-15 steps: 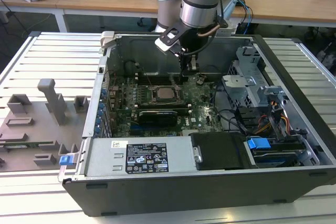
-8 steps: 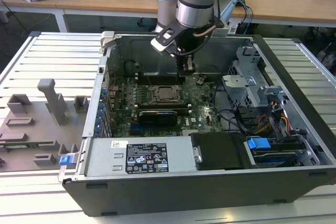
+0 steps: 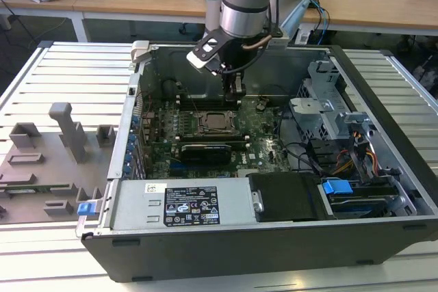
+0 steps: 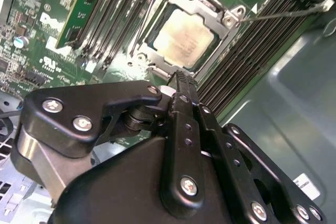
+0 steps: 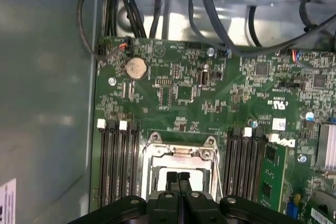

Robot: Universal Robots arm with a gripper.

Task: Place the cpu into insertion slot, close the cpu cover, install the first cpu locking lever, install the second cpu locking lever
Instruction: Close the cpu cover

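The cpu (image 4: 184, 38) shows its dull silver top inside the socket on the green motherboard (image 5: 178, 98). The grey metal cpu cover (image 4: 206, 8) lies flat around it, hiding the insertion slot beneath. One thin wire locking lever (image 4: 283, 11) sticks out sideways from a socket corner over the memory slots. Another thin wire (image 4: 152, 9) runs along the opposite side of the socket. My gripper (image 4: 181, 80) is shut with nothing between its fingers, its tips just above one edge of the cover (image 5: 181, 153). In the exterior view the gripper (image 3: 234, 97) hangs over the socket's far edge.
Black memory slots (image 5: 118, 166) flank the socket on both sides. The open case has a labelled metal box (image 3: 171, 206) at the front, a drive cage (image 3: 328, 111) and cables at the exterior view's right. Grey fixtures (image 3: 61, 135) stand on the table at its left.
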